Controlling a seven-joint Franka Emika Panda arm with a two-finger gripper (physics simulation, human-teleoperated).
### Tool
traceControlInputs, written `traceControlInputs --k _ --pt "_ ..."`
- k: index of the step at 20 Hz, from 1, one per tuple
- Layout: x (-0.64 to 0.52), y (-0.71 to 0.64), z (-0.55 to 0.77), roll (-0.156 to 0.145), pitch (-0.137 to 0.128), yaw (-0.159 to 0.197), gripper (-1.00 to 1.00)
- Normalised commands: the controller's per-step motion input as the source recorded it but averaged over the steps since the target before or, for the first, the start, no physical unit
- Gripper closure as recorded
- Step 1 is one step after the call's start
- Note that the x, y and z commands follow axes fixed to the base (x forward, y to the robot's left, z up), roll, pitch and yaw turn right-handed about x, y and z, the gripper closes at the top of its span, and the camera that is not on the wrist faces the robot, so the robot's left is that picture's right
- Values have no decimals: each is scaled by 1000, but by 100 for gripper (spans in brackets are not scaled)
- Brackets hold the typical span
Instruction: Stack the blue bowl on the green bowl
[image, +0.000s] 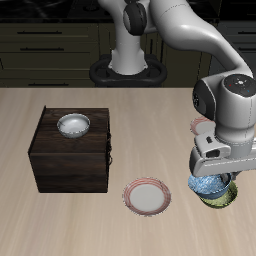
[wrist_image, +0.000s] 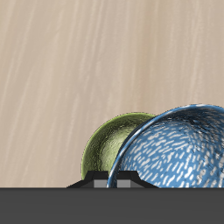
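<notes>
My gripper (image: 212, 176) is over the right side of the table, shut on the rim of the blue bowl (image: 206, 185), which has a blue-and-white mottled glaze. It holds the bowl tilted, just above and partly over the green bowl (image: 224, 198), an olive speckled bowl standing on the table. In the wrist view the blue bowl (wrist_image: 179, 149) is close to the camera and overlaps the green bowl (wrist_image: 107, 147) behind it. My fingertips are hidden in the exterior view, and I cannot tell whether the two bowls touch.
A dark wooden box (image: 70, 160) stands on the table with a silvery-white bowl (image: 73, 124) on top. A flat pink-rimmed plate (image: 148, 196) lies beside the bowls. Another pink-rimmed plate (image: 198, 125) shows partly behind my arm.
</notes>
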Motion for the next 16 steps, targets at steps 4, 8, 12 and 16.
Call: traceControlInputs --k 4,8,12,16 --pt "-53 74 -280 23 45 15 100" --pt "-36 112 -213 23 28 24 100" --pt "-153 172 -25 -9 -3 26 -100" --pt "-223 150 23 92 26 19 -100"
